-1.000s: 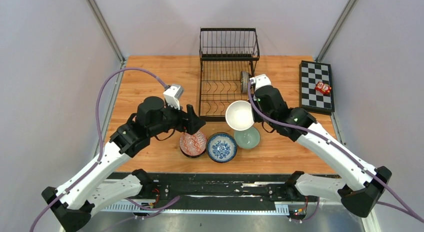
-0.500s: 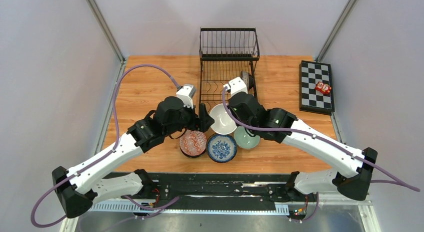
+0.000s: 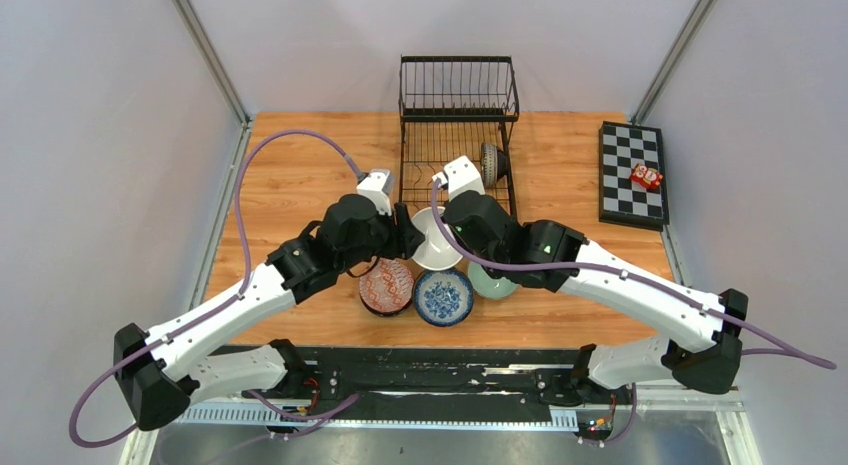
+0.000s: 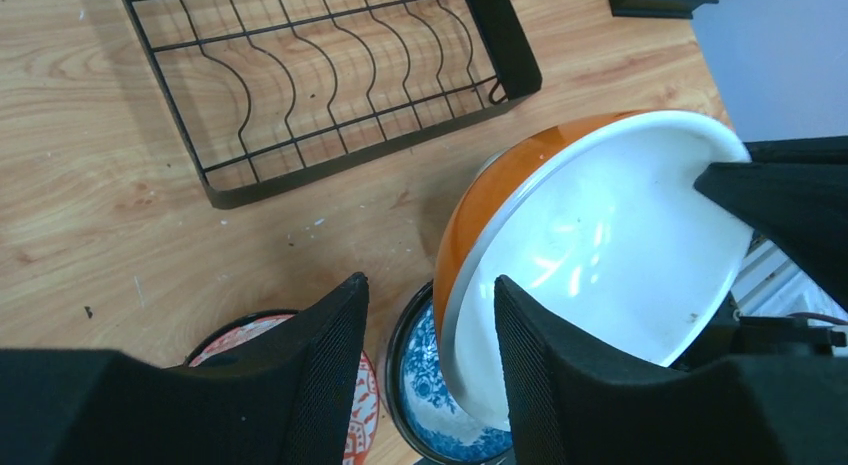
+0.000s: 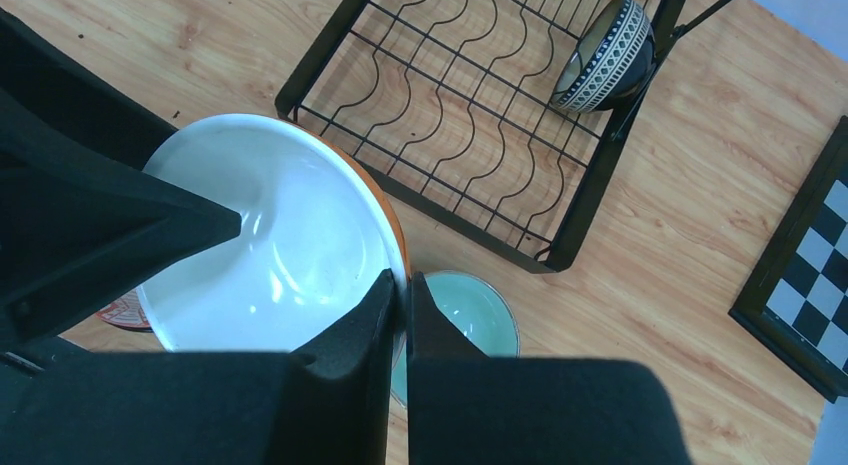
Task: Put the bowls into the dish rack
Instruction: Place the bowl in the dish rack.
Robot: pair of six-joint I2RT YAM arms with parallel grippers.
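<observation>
Top external: both arms meet in front of the dish rack (image 3: 458,115), at one bowl.

Right gripper (image 5: 398,285) is clamped on the rim of the orange bowl (image 5: 270,235) (white inside), one finger inside and one outside. The bowl is tilted, off the table (image 3: 300,165), just short of the rack's near edge.

Left gripper (image 4: 430,282) has its jaws apart, straddling the opposite rim. One finger overlaps the white interior; there is a visible gap between the other and the orange wall, so it has no grip.

The dark patterned bowl (image 5: 603,55) stands on edge in the rack's lower tier, far right corner.

Three bowls sit on the table in a row below the held one:
- red-patterned bowl (image 3: 386,287) on the left
- blue-and-white bowl (image 3: 443,295) in the middle
- pale green bowl (image 5: 470,315) on the right, partly under the right arm

The checkered board (image 3: 630,170) is at the far right with a small red object (image 3: 646,175) on it.
</observation>
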